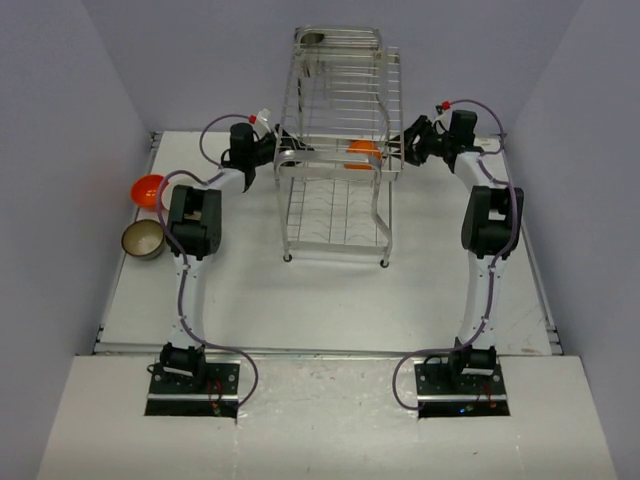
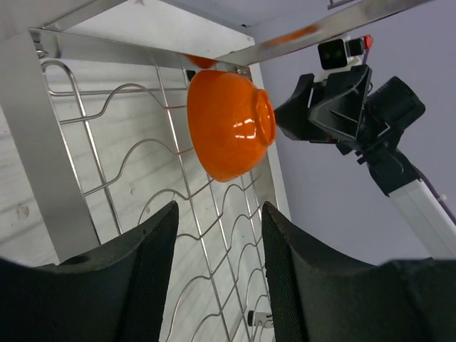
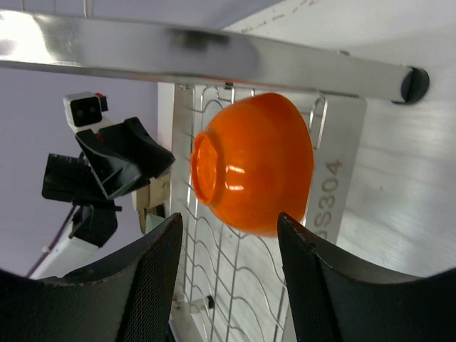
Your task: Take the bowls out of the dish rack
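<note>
The silver wire dish rack stands at the back middle of the table. One bright orange bowl rests on its side on its wire shelf. My left gripper is at the rack's left side and my right gripper at its right side, facing each other across that bowl. In the left wrist view the orange bowl lies beyond the open left gripper, with only rack wire between the fingers. In the right wrist view the bowl sits just past the tips of the open right gripper.
On the table's left side lie a second orange bowl and a brown-olive bowl, close to the left arm's elbow. A dark rounded shape sits on the rack's top tier. Purple walls close in the table on three sides.
</note>
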`<state>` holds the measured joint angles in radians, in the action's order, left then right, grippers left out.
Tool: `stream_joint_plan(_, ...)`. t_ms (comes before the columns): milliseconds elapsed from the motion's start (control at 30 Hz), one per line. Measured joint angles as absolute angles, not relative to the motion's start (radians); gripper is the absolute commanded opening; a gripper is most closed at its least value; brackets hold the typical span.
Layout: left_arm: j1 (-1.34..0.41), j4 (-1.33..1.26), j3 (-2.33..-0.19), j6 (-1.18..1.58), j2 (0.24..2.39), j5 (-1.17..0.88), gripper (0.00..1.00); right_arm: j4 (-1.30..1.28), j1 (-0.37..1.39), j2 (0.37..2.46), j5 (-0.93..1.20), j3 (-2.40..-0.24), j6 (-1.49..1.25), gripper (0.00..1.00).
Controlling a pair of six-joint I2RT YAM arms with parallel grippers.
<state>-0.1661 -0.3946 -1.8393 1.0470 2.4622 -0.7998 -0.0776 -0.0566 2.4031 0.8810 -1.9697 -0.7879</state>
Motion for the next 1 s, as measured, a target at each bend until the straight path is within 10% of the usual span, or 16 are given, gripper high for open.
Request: stream_joint_plan(1000,-0.213,-0.561,-1.900,1.178,2.525,-0.829,0.52,-0.038,0.061,2.680,0.907,-2.343,-0.961,0.38)
